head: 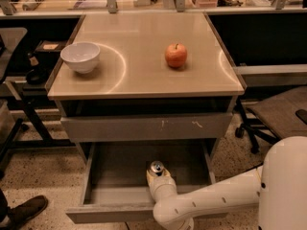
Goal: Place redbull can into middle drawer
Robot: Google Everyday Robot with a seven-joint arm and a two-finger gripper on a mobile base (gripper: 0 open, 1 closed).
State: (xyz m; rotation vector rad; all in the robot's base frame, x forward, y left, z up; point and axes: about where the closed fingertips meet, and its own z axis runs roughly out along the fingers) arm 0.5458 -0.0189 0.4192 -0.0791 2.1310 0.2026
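Note:
The redbull can [157,166] stands upright inside the pulled-out middle drawer [103,195], near the middle of its grey floor, with its shiny top showing. My gripper [158,174] is right at the can, reaching into the drawer from the front. Its cream wrist covers the can's lower body. My white arm [216,200] runs from the lower right across the drawer's front panel.
A red apple [176,55] and a white bowl [80,56] sit on the tan tabletop [144,75]. A closed drawer front with white scratch marks [146,126] is above the open drawer. An office chair [276,114] stands to the right. A shoe [26,210] is at the lower left.

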